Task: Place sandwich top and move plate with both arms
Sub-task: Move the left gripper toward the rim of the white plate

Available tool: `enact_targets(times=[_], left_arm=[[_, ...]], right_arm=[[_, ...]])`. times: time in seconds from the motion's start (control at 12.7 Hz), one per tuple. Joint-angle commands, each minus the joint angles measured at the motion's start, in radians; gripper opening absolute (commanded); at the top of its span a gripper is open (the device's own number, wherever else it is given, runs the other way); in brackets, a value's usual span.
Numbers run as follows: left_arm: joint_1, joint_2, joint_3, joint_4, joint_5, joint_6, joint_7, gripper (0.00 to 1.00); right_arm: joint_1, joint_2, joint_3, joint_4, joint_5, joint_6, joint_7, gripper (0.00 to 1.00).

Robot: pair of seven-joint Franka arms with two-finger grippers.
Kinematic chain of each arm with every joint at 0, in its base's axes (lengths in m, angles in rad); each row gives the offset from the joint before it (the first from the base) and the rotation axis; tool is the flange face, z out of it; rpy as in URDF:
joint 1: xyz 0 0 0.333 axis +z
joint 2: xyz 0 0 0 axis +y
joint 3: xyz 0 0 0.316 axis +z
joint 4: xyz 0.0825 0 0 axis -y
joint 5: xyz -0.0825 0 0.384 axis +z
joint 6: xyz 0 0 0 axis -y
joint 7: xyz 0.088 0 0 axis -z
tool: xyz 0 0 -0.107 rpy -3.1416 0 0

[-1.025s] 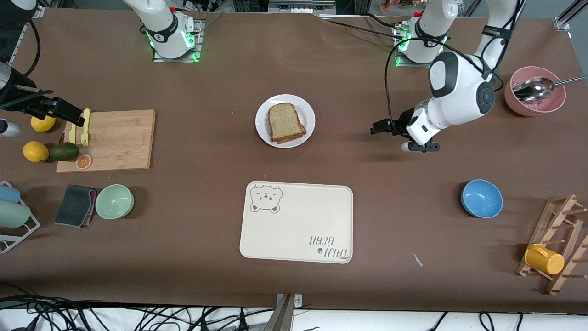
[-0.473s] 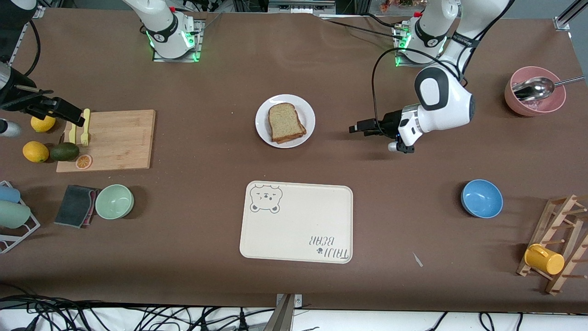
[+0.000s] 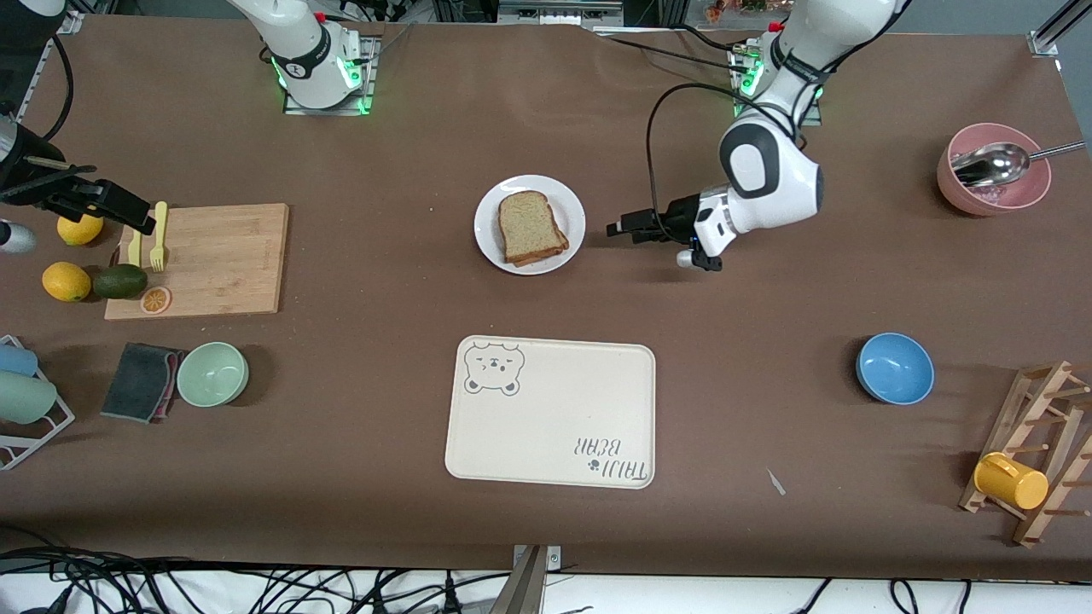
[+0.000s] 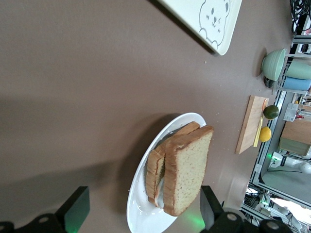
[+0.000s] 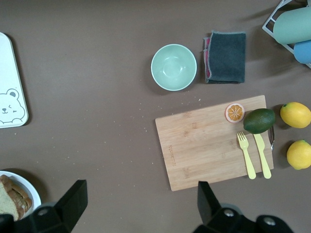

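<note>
Worktop (image 3: 768, 358), frame centre: plate (image 3: 572, 213) carries the sandwich top (image 3: 529, 223) stacked on the lower slices. Left pincer (image 3: 616, 230) spread, just beside the plate. Right pincer (image 3: 141, 223) spread, at frame's left edge over the cutting board (image 3: 222, 256).

Plate (image 3: 573, 192) mid-table, sandwich top (image 3: 529, 223) on it over another slice. Tray (image 3: 546, 418) nearer the front camera than the plate, by the table's front edge. Left gripper (image 3: 621, 230) just beside the plate, toward the left arm's end. Right gripper (image 3: 128, 213) over the cutting board's (image 3: 222, 256) edge at the right arm's end
</note>
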Motion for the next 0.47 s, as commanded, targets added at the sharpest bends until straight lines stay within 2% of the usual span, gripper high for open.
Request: enact_targets(times=[0.0,0.39], left_arm=[[-0.04,0.04,0.003,0.002,-0.126,0.029,0.118,1.0],[-0.118,0.089,-0.006,0.003,-0.343,0.058,0.25,1.0]], right_arm=[[-0.02,0.001,0.012,0.017,0.018,-0.014,-0.022,1.0],[-0.02,0.001,0.012,0.017,0.016,-0.014,-0.022,1.0]])
